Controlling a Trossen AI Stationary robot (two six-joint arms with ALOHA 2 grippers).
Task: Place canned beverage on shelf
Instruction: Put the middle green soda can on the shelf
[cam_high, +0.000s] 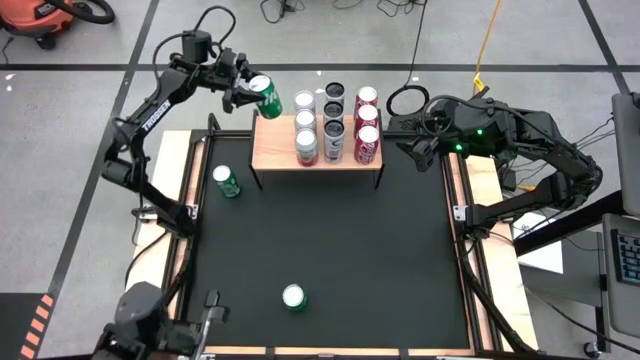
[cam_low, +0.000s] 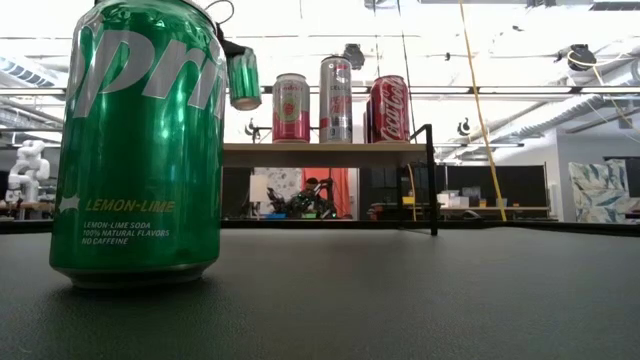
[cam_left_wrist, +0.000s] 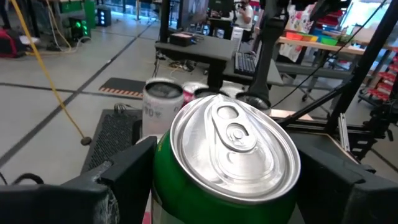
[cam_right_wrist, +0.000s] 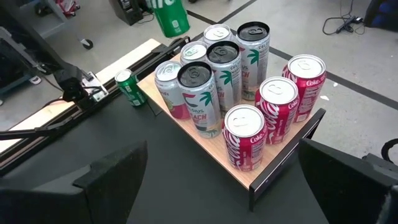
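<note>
Holding a green can (cam_high: 266, 96) tilted in my left tool (cam_high: 247, 92), I have it in the air just off the shelf's (cam_high: 272, 146) far left corner, not yet over the bare wood on that side. The shelf already carries nine cans: three silver cans (cam_high: 306, 126), three dark-topped cans (cam_high: 333, 115) and three red cans (cam_high: 367, 122), filling its middle and right. So this placement is under way, with the lowering and release left to do. Two more green cans wait on the black counter (cam_high: 330, 250), one near the left edge (cam_high: 226, 181) and one close to the front (cam_high: 294, 297). My right tool (cam_high: 418, 140) hangs wide and empty just beside the shelf's right end.
</note>
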